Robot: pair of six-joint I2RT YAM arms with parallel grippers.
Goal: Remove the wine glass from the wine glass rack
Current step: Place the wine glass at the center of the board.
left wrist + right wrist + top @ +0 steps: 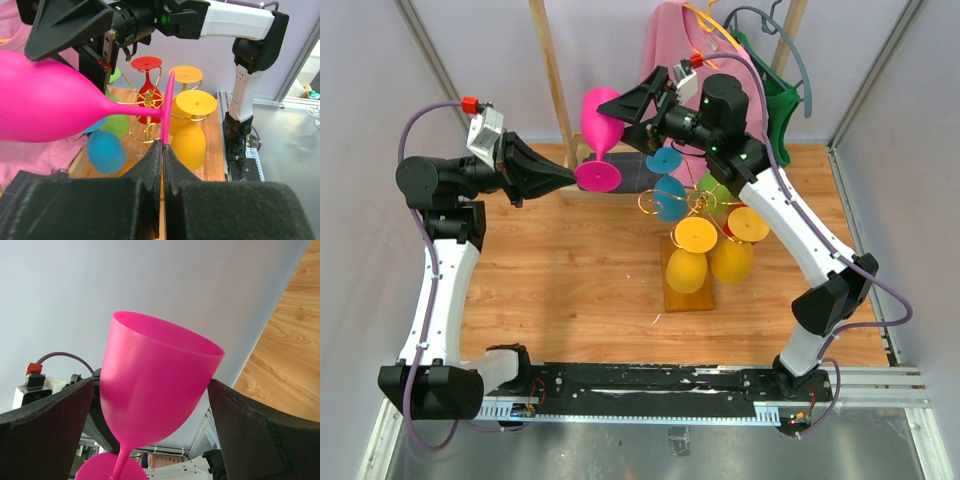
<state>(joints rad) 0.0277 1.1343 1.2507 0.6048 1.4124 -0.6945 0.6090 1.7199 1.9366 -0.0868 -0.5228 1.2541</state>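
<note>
Item: magenta plastic wine glass. It is hanging in the air over the back of the light wooden bench, off the rack and to its left, roughly level, with the bowl toward the back and the foot toward the front. The right wrist view is cutting off most of the foot.

Holding, foot: the left hand is clamping the rim of the foot disc. Its jaws are standing almost together, with only the thin disc edge between them.

Holding, bowl: the right hand is straddling the bowl, spread to the bowl's width. Both fingers are appearing to lie against the wall. Whether they are pressing or only flanking it cannot be told.

Source: gold-wire wine glass rack with spiral arms, standing right of centre on the bench. Its honey-brown wooden base block is showing only in part beneath the glasses.

Hanging on the rack, bowls down:
- two yellow glasses
- a blue glass
- a green glass, largely covered by the right arm in the top view
- a red glass, whose bowl is partly hidden

Behind: a tall wooden clothes rack pole, a pink garment and a green garment on hangers, each cut off at the upper edge. A dark flat object is lying behind the magenta foot, too covered to identify.
</note>
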